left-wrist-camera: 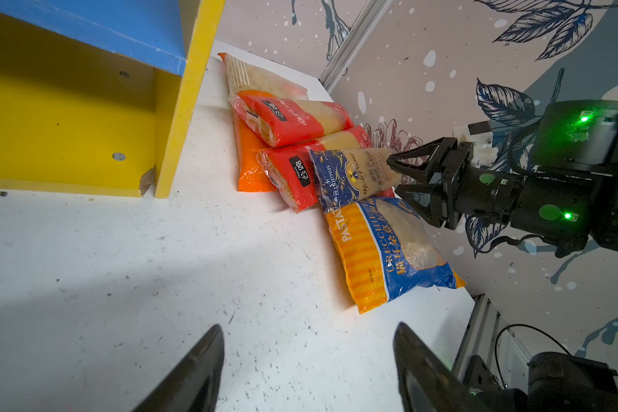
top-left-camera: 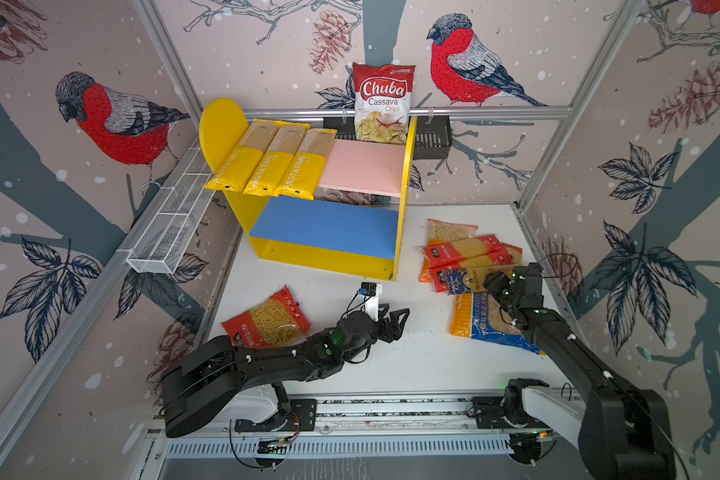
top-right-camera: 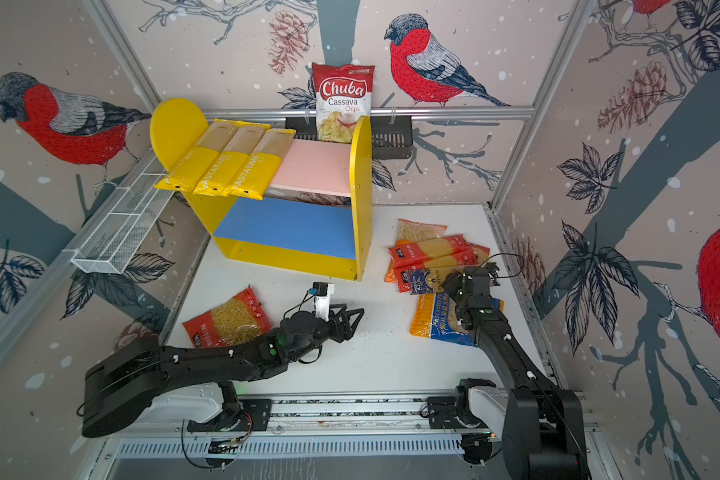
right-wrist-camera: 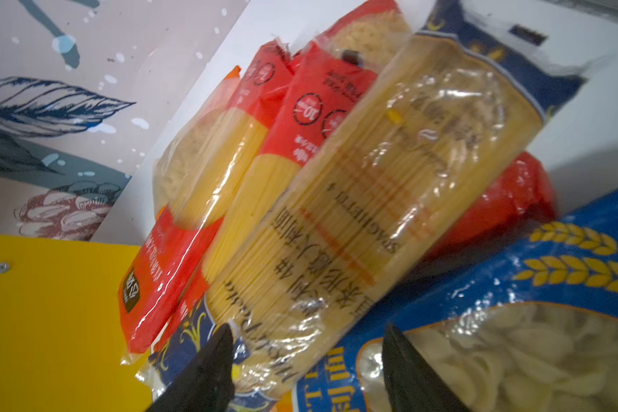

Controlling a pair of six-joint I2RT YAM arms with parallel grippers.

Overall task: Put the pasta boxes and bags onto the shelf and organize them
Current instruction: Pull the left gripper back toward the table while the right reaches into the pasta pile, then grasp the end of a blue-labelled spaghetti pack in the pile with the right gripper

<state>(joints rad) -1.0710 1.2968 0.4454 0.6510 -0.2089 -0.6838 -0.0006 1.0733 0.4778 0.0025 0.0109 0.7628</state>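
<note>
Straddling, not clamped

Yellow-sided two-tier shelf, pink and blue boards, sits beyond left gripper, forward-left of right gripper. Three long yellow PASTATIME plastic packs lie on its pink board. Right jaws apart around blue-labelled clear spaghetti pack, unclamped. Left jaws spread, empty; red macaroni bag beside its arm.

3 yellow packs read "PASTATIME"; the chip bag "Chuba Cassava Chips".

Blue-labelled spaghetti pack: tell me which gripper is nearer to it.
Right. The right gripper is at the end of the blue-labelled spaghetti pack, jaws open astride it; the left gripper hangs open over bare table, well apart.
</note>
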